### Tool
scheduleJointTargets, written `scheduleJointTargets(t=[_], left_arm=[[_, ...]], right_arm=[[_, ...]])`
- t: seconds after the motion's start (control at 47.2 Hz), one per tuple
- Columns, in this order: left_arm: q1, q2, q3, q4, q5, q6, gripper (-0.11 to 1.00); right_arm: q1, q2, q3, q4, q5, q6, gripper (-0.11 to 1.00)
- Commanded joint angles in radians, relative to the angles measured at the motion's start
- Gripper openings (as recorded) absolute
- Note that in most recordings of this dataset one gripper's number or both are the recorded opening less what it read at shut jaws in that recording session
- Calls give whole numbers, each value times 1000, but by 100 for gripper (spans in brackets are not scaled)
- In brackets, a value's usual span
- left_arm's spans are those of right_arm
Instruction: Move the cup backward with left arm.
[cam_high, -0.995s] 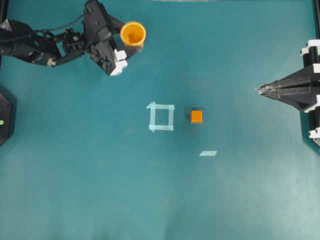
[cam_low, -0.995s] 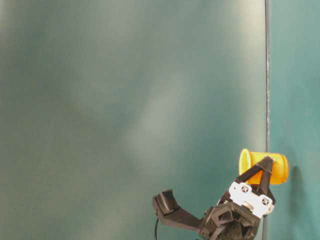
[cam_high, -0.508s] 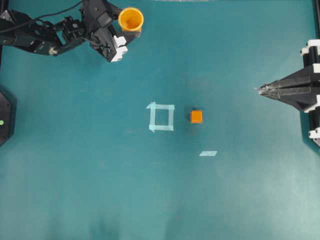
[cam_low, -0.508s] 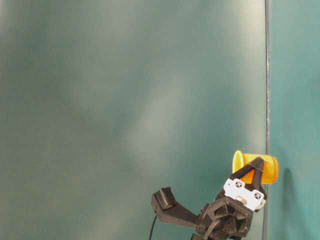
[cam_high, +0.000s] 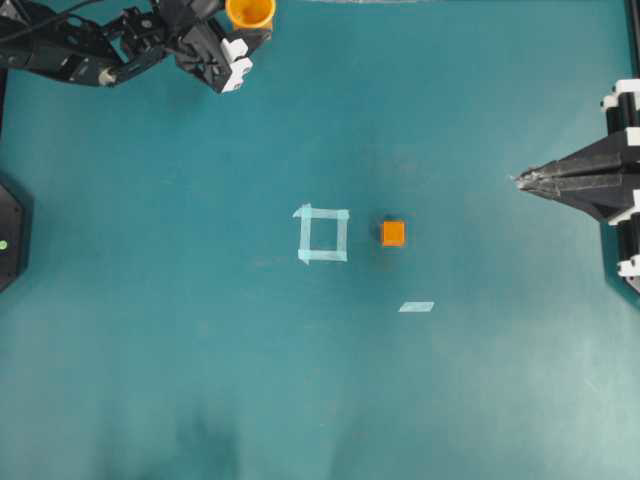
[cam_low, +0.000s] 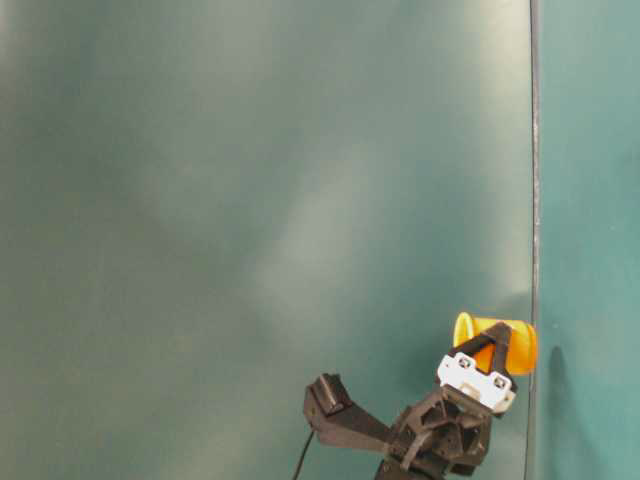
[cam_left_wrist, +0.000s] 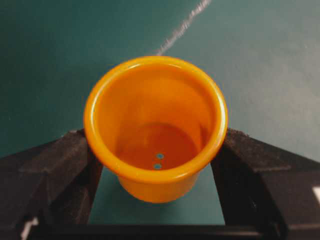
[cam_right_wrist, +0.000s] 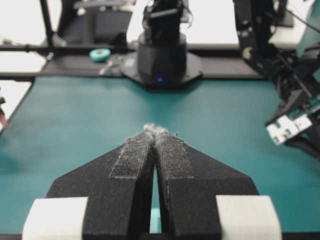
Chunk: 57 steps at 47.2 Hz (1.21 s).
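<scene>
Up at the far edge of the teal table (cam_high: 200, 380), the left gripper (cam_high: 247, 30) was clamped around the cup (cam_high: 250, 11), its two black fingers (cam_left_wrist: 55, 170) pressed against opposite sides of the yellow-orange wall just under the rim. From the left wrist camera the cup stood upright and empty, mouth open to the lens, with two small holes in its darker orange bottom. The right gripper (cam_high: 520, 180) sat at the right edge, well apart from everything, its padded fingers closed tip to tip with nothing between them. Near the table's middle lay a pale tape square (cam_high: 323, 234), the small orange cube (cam_high: 393, 233) just beside it, and a loose tape strip (cam_high: 416, 307) nearby.
</scene>
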Motion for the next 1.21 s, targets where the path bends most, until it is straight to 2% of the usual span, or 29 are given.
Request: scheduleJointTargets(t=[0.0, 0.571, 1.185], left_arm=[[6, -6, -34, 2, -3, -2, 65], [5, -2, -9, -2, -3, -41, 65], [5, -5, 0, -2, -9, -43, 65]], right_arm=[[2, 6, -34, 3, -3, 2, 0], [2, 6, -35, 3, -3, 2, 0], [0, 8, -35, 3, -3, 2, 0]])
